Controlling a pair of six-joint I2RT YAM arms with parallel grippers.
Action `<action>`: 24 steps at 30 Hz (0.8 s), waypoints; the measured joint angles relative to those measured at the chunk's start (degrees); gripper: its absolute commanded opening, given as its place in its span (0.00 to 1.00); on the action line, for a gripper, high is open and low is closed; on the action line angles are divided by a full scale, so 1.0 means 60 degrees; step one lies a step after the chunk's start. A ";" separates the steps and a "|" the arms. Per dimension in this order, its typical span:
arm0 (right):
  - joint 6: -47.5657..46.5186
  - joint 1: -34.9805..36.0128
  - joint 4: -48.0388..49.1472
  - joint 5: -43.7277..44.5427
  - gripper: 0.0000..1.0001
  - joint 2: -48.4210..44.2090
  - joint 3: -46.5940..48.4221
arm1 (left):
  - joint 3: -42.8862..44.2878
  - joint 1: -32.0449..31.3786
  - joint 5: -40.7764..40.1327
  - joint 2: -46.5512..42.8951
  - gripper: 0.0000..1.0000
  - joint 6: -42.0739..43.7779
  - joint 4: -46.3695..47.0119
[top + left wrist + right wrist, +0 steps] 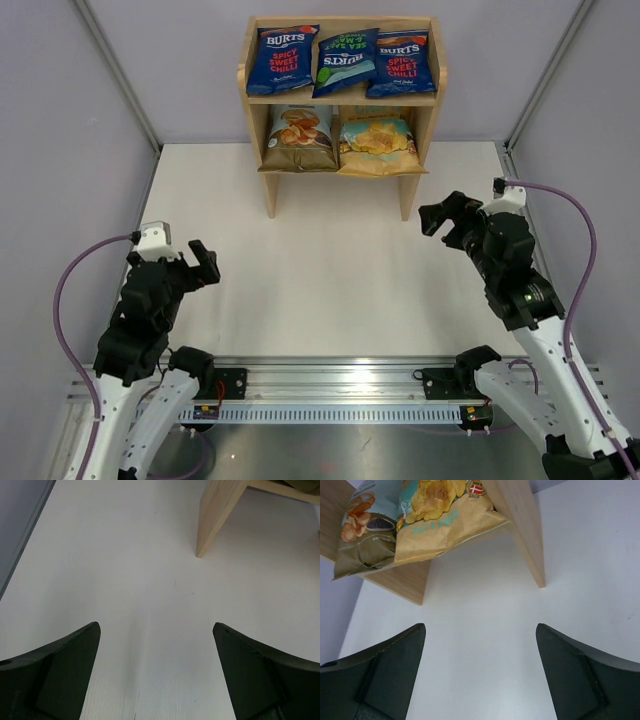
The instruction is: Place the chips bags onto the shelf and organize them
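Note:
The wooden shelf [256,96] stands at the back of the table. Its top tier holds a dark-blue Burts bag with red label [282,58], a Burts bag with green [346,62] and a second red-label Burts bag [402,64]. The lower tier holds the pale blue-tan bag [298,137] and the yellow bag [378,144]; both also show in the right wrist view, the tan one [367,527] left of the yellow one [440,515]. My left gripper [205,266] is open and empty at the near left. My right gripper [440,215] is open and empty beside the shelf's right front leg [522,535].
The white table [330,280] is enclosed by pale walls with metal posts. A shelf leg [217,515] shows in the left wrist view. A metal rail [340,385] carrying the arm bases runs along the near edge.

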 measured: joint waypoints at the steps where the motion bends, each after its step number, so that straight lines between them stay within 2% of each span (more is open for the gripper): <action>1: -0.0270 0.0000 -0.0368 0.0076 1.00 -0.0222 0.0073 | -0.0025 0.0000 0.0044 0.0015 0.99 0.0029 0.0011; 8: -0.1523 0.0000 -0.2484 0.0663 1.00 -0.1188 0.0605 | -0.0696 0.0000 0.0397 -0.0430 0.99 0.0368 0.0357; 13: -0.1912 -0.0011 -0.3413 0.0743 1.00 -0.1778 0.0616 | -0.0867 0.0000 0.0561 -0.0958 0.99 0.0550 0.0408; 24: -0.2237 -0.0011 -0.3789 0.0627 1.00 -0.2113 0.0510 | -0.0867 0.0000 0.0878 -0.1016 0.99 0.0619 0.0506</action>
